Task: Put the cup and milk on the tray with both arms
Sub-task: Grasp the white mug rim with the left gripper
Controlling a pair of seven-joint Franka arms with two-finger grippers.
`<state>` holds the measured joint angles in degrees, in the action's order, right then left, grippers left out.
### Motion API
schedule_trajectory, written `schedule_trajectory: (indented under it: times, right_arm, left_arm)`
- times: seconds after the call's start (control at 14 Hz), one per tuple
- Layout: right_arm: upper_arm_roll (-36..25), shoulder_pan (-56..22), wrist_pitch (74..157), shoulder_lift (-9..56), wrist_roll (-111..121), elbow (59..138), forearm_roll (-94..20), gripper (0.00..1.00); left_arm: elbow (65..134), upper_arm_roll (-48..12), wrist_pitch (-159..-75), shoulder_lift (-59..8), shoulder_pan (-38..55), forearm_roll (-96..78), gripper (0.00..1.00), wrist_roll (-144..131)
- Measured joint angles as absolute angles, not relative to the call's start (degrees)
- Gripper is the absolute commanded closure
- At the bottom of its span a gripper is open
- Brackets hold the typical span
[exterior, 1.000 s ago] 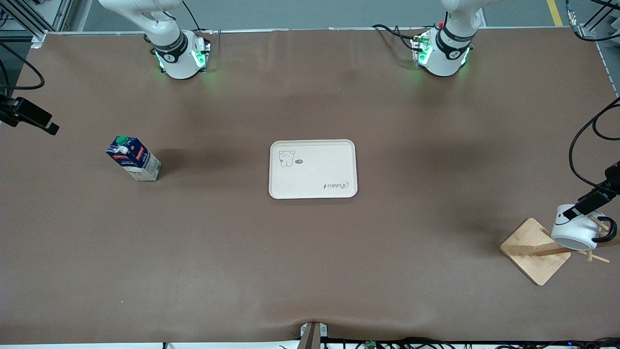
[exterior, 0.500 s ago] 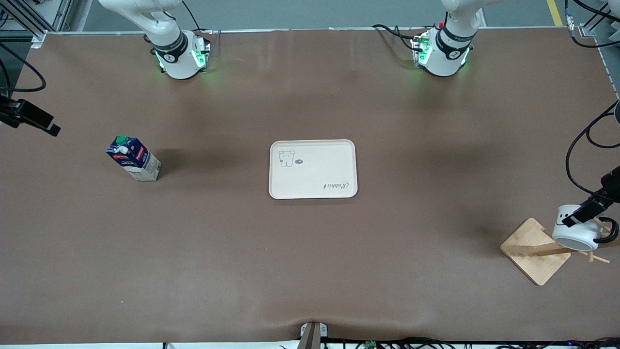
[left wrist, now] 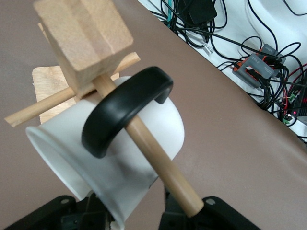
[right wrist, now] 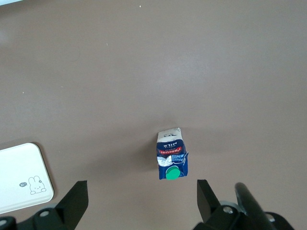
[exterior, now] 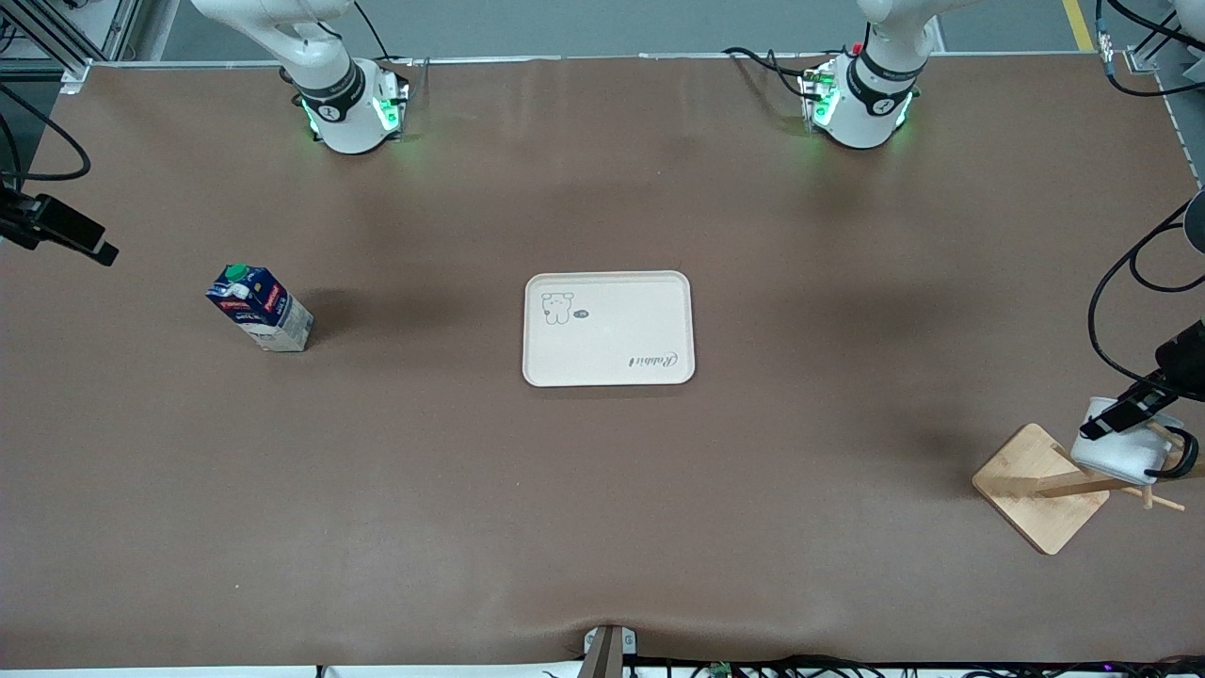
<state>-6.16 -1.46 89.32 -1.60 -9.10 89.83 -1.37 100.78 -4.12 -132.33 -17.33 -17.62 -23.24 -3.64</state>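
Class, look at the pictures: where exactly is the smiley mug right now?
The mug hangs by its black handle on a peg of the wooden mug stand at the left arm's end of the table, the left gripper at its body.

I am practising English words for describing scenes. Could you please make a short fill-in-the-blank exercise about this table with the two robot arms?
1. The cup hangs by its black handle on a wooden ____.
2. The milk has a round screw cap of ____ colour.
3. The left gripper is at the ____.
4. The tray holds ____ so far.

Missing words: peg; green; cup; nothing
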Motion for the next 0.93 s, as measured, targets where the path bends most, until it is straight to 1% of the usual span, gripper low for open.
schedule_trajectory:
  times: [0.07,0.29,0.64,0.93]
  right_arm:
    - [-6.16,-1.46,89.32,-1.51,-9.1,89.83,-1.37,0.0]
    - [-6.16,-1.46,89.33,-1.0,-9.1,89.83,-1.35,0.0]
    - [-6.11,-1.5,89.47,0.13,-9.1,89.83,-1.31,0.0]
    - [-6.1,-1.5,89.54,0.25,-9.06,89.83,-1.31,0.0]
  left_arm:
    - [100.61,-4.35,-132.27,-17.31,-17.59,-23.24,0.85,-3.64]
    - [100.25,-4.62,-132.19,-17.27,-17.37,-23.23,0.99,-3.44]
    - [99.26,-4.68,-130.26,-16.98,-16.8,-23.23,1.0,-3.39]
    - [98.11,-4.72,-126.57,-16.55,-16.22,-23.23,1.0,-3.48]
